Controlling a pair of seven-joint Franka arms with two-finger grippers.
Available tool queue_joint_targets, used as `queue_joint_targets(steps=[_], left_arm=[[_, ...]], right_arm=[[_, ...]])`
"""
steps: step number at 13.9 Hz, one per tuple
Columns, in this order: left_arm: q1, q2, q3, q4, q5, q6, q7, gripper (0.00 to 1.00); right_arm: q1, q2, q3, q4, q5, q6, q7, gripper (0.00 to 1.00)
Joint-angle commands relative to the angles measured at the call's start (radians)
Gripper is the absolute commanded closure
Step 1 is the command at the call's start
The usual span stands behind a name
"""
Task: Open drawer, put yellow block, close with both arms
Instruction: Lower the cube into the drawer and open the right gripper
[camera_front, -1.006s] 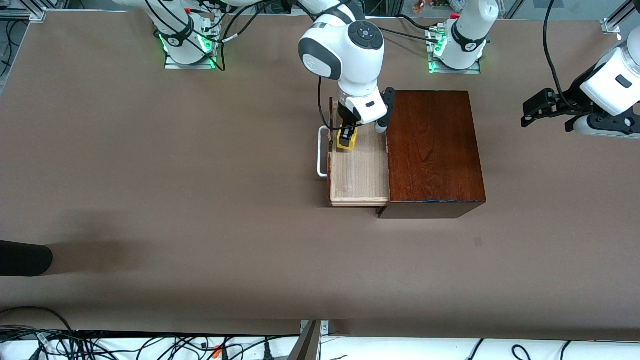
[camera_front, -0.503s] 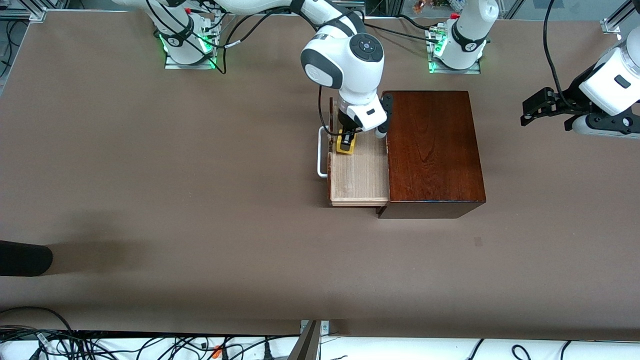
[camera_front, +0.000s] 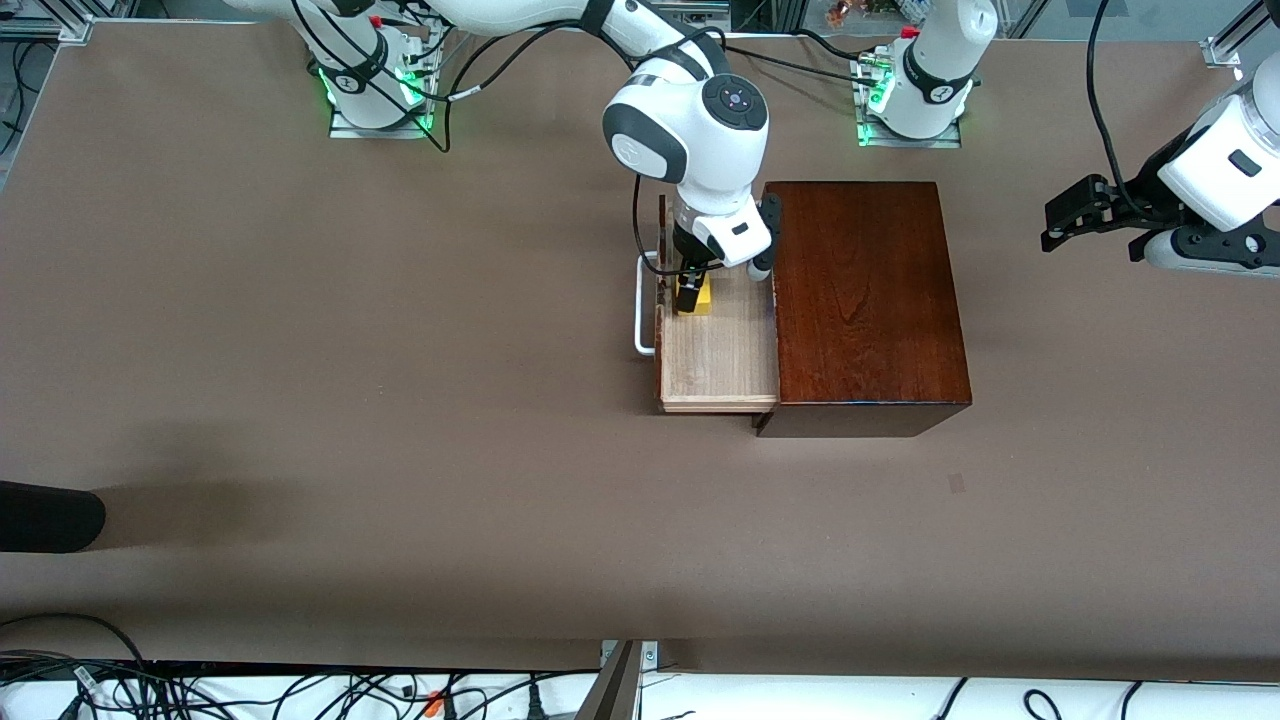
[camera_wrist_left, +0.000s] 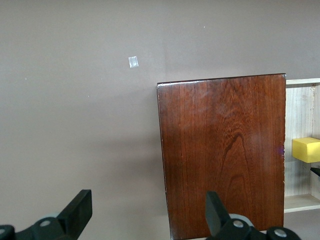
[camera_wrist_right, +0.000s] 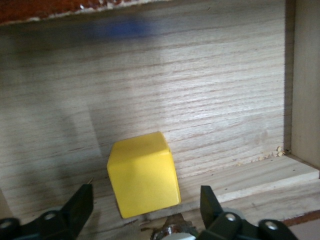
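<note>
Right black two-finger gripper (camera_front: 692, 288): inside the pulled-out pale-wood drawer (camera_front: 722, 350), fingers spread, small bright yellow cube (camera_wrist_right: 144, 174) resting between them on the drawer floor, released. Left black two-finger gripper (camera_front: 1075, 215): waiting with fingers apart above bare table beside the glossy dark-wood box (camera_front: 865, 300).

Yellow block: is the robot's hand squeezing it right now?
No. In the right wrist view the yellow block sits on the drawer floor with clear gaps between it and both fingers of the open right gripper.
</note>
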Motion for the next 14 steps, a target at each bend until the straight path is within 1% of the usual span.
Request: queue_joint_targets(steps=[1,2,4,5,7,9,11,12,13,14], left_arm=[[-0.006,-0.007,0.003,0.007,-0.001,-0.01,0.022,0.0],[-0.01,-0.007,0.003,0.009,-0.001,-0.01,0.022,0.0],[-0.016,-0.005,0.002,0.026,0.0,-0.01,0.019,0.0],[-0.019,-0.004,-0.016,0.027,0.002,-0.01,0.019,0.0],[-0.023,-0.004,-0.045,0.03,0.0,-0.009,0.019,0.0],[-0.023,-0.004,-0.108,0.03,0.002,-0.006,0.011,0.0],[-0.023,-0.002,-0.177,0.029,0.002,-0.006,0.01,0.0],[-0.023,0.004,-0.219,0.029,0.001,-0.01,0.01,0.0],[-0.023,0.004,-0.265,0.026,0.0,-0.012,0.008,0.0],[-0.023,0.007,-0.312,0.024,-0.001,-0.012,0.008,0.0]], right_arm=[[-0.007,-0.01,0.001,0.017,-0.008,-0.015,-0.015,0.0],[-0.012,-0.026,0.002,0.02,-0.001,-0.029,-0.014,0.0],[-0.058,-0.087,-0.002,0.046,0.073,-0.075,-0.011,0.0],[-0.085,-0.127,-0.005,0.046,0.093,-0.104,-0.009,0.0],[-0.154,-0.212,-0.007,0.046,0.094,-0.168,-0.008,0.0],[-0.223,-0.297,-0.01,0.044,0.096,-0.182,-0.011,0.0],[-0.297,-0.358,-0.03,0.044,0.096,-0.201,-0.008,0.0],[-0.317,-0.389,-0.057,0.044,0.096,-0.23,-0.003,0.0],[-0.32,-0.415,-0.099,0.044,0.098,-0.265,0.0,0.0],[-0.322,-0.441,-0.142,0.041,0.12,-0.302,0.009,0.0]])
